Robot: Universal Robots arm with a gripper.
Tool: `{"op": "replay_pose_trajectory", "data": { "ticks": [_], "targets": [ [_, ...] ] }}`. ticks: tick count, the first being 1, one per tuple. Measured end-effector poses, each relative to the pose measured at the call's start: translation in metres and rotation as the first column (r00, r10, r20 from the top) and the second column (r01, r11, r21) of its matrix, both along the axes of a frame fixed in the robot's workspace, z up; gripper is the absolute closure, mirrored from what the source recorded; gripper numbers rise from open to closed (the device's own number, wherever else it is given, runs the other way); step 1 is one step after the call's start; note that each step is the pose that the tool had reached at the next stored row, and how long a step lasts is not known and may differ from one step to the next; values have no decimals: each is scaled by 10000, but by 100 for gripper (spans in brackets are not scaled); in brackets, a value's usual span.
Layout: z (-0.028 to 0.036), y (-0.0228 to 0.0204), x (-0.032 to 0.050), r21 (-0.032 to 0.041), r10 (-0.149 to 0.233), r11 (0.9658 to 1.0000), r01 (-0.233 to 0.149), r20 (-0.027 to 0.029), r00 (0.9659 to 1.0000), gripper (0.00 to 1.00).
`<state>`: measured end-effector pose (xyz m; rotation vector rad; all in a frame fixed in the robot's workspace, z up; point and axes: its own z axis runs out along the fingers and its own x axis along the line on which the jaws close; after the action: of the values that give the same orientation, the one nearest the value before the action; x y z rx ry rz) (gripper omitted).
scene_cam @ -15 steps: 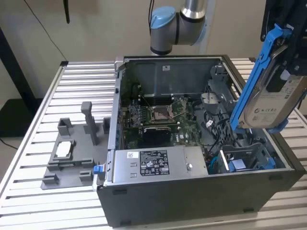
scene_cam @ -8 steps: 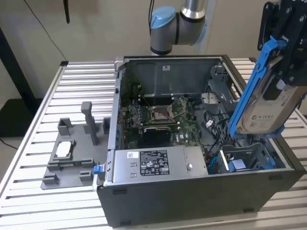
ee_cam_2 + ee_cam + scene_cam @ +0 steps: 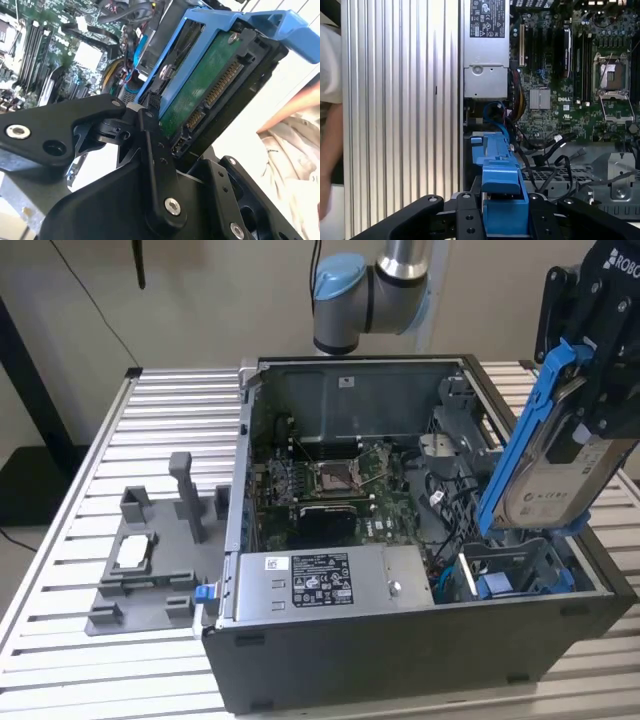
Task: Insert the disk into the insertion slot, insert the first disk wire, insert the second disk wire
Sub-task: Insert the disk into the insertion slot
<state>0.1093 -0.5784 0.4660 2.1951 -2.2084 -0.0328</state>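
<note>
The disk, silver-grey with a white label in a blue carrier frame, hangs tilted steeply over the case's right front corner in the exterior view. My gripper is shut on its upper end. Just below its lower end lies the insertion slot, a grey metal bay with blue parts inside. In the second wrist view, the disk's green circuit board and connector show between the black fingers. The first wrist view has the blue carrier clamped in my gripper. Loose black and blue wires lie in the case beside the bay.
The dark grey computer case lies open on a slatted metal table. Inside are the motherboard and the labelled power-supply box. A grey fixture stands on the exterior view's left. A person's arm is beside the table.
</note>
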Motion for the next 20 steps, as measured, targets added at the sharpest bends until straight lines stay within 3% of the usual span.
{"op": "replay_pose_trajectory", "data": {
  "ticks": [9, 12, 14, 17, 20],
  "targets": [
    [-162, 6, 58, -2, 124, 9999, -124, 40, 9999, 67],
    [-218, 6, 58, 2, 125, 9999, -125, 84, 9999, 67],
    [-232, 5, 58, 40, 124, 9999, -125, 135, 9998, 67],
    [-234, 6, 58, 58, 125, 9999, -126, 158, 9998, 67],
    [-296, 6, 51, 60, 119, 9999, -120, 170, 9998, 67]
  ]
}}
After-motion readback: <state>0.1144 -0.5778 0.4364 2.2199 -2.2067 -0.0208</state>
